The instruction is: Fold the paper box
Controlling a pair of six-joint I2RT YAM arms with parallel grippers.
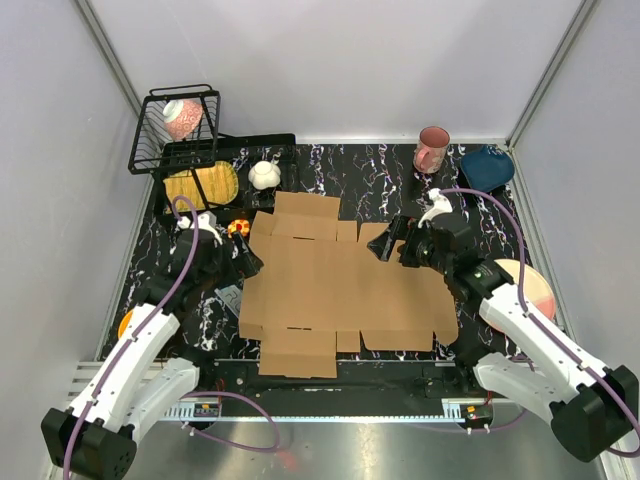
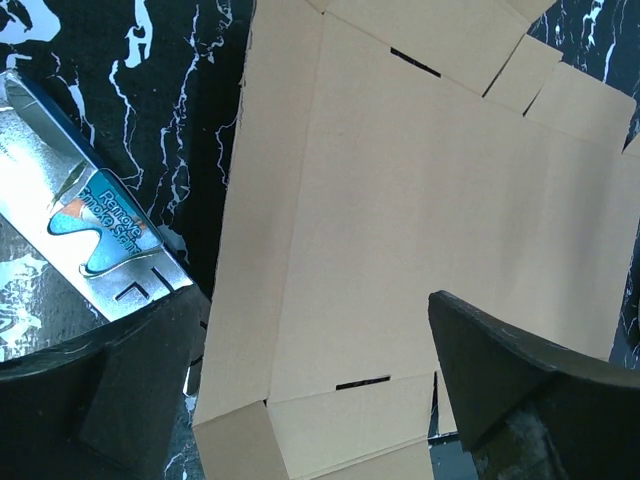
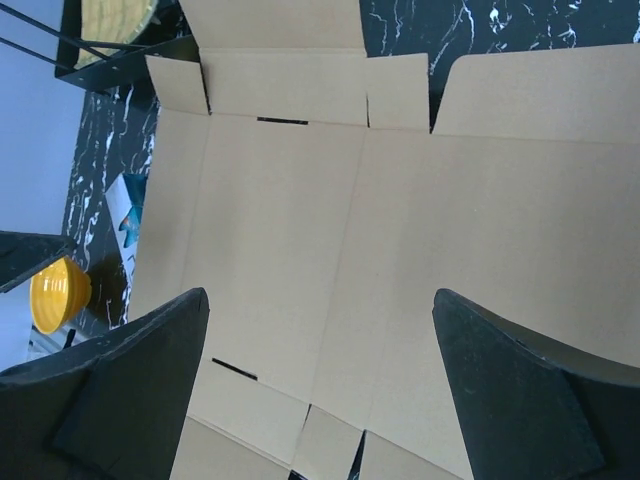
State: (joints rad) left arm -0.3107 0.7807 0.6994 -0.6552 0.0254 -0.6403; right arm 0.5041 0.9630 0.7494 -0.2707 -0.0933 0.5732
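The paper box [image 1: 340,290] lies flat and unfolded on the black marbled table [image 1: 370,180]. It is a die-cut sheet between the two arms, with its longer side running left to right across the top view. Nearest the bases, one flap [image 1: 297,352] sticks out toward the arms from the left half of the sheet. A matching flap [image 1: 305,215] juts away at the far edge.

The left gripper [image 1: 243,262] hovers at the sheet's left edge with its fingers spread wide (in its wrist view the cardboard's edge passes between them, with a silver sachet [image 2: 90,225] just beside it on the table). Farther back, the right gripper [image 1: 393,247] hangs over the far right part, jaws equally wide and holding nothing. In its own view the sheet fills the gap between them. Neither gripper touches the cardboard.

As I judge it, each arm sits at its own end of the long axis, so the side panels are nearest to lift. The left arm is closer to an actual edge.
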